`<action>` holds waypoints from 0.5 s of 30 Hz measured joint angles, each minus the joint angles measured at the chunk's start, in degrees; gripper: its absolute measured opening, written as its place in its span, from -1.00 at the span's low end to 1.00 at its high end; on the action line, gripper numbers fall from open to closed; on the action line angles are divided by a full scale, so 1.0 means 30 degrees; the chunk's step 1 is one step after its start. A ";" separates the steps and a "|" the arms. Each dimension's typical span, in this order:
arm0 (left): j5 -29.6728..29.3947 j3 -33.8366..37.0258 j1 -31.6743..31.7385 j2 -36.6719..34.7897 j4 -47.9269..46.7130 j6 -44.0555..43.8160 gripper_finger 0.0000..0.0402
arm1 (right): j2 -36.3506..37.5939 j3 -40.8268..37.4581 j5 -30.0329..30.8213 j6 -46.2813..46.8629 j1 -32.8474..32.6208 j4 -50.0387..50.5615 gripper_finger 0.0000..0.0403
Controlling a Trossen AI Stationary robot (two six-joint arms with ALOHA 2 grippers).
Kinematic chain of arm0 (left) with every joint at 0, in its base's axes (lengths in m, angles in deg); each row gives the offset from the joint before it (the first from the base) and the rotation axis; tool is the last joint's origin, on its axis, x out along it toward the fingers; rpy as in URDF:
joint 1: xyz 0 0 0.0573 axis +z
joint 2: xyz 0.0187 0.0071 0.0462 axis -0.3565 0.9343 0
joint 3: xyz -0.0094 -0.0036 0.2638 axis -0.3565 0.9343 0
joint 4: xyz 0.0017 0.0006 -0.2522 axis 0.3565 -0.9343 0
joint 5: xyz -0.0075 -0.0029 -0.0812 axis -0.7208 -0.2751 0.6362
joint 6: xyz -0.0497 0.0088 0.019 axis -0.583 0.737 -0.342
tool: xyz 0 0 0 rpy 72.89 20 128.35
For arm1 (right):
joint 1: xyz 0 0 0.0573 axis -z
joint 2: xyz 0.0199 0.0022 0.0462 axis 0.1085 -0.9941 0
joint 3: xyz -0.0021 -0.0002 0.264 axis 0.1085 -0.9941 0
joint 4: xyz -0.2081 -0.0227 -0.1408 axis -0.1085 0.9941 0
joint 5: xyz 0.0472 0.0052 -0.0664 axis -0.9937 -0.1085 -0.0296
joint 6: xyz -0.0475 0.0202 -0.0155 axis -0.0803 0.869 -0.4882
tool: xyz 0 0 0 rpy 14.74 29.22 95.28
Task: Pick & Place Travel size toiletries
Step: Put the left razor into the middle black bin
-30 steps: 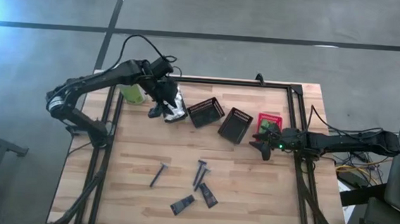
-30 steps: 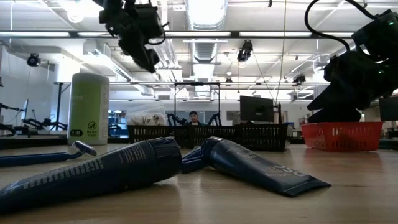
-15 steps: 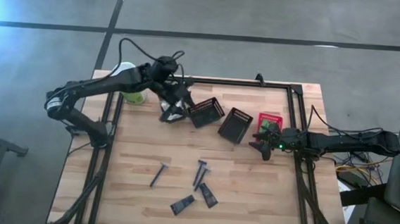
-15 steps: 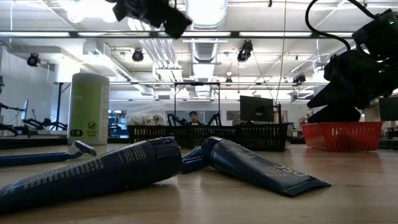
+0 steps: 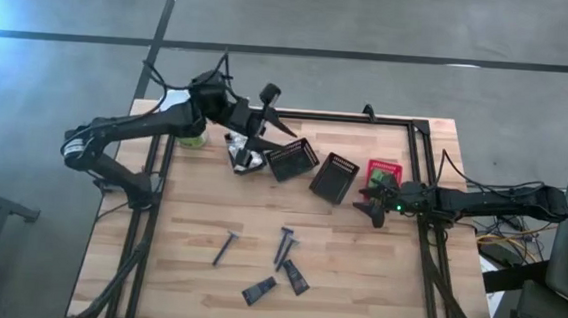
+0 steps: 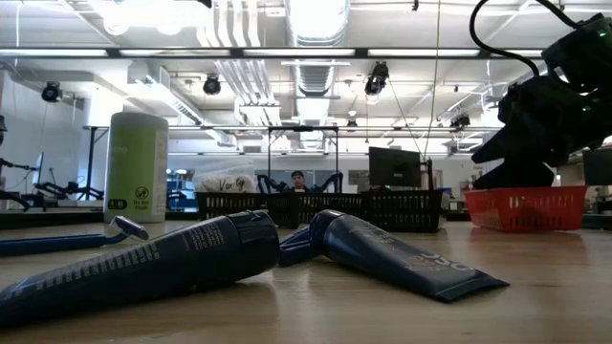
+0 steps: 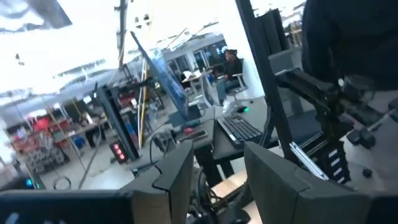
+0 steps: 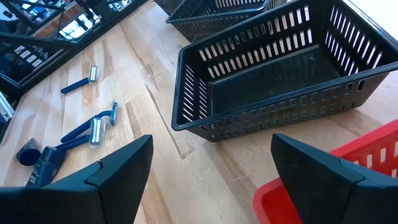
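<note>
Several toiletries lie on the wooden table: white crinkly packets [image 5: 244,157] in the leftmost black basket, two dark tubes [image 5: 259,291] [image 5: 296,276] and dark razors [image 5: 225,247] [image 5: 284,244] nearer the front. In the low view the tubes [image 6: 172,268] [image 6: 402,253] lie flat in the foreground. My left gripper [image 5: 270,121] is raised above the packets, pointing about level. Its fingers [image 7: 180,177] stand apart with nothing between them. My right gripper [image 5: 371,207] [image 8: 208,168] stands open low beside the red basket [image 5: 383,173], and it is empty.
Three black slotted baskets [image 5: 292,158] [image 5: 335,175] stand mid-table at the back, with the red basket to their right. A tall pale-green canister [image 5: 191,132] [image 6: 136,167] stands at the far left. A black frame rail [image 5: 347,117] runs along the table's far edge.
My left gripper has risen from just over the white packets and tipped from pointing down to about level, leaving the low view at its top. The packets have stayed in the leftmost black basket.
</note>
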 joint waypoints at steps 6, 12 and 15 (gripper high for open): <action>-0.0354 0.0022 0.0290 -0.0010 -0.4927 -0.2051 -0.26 | -0.0006 0.0000 0.0000 0.0001 0.0000 0.0008 0.69; -0.1542 0.0024 0.1069 -0.0129 -1.3674 -0.3187 -0.26 | -0.0015 0.0000 0.0000 0.0003 0.0000 0.0098 0.76; -0.2351 0.0043 0.1404 -0.0133 -1.6837 -0.4761 -0.26 | -0.0022 -0.0002 0.0000 0.0003 0.0000 0.0119 0.78</action>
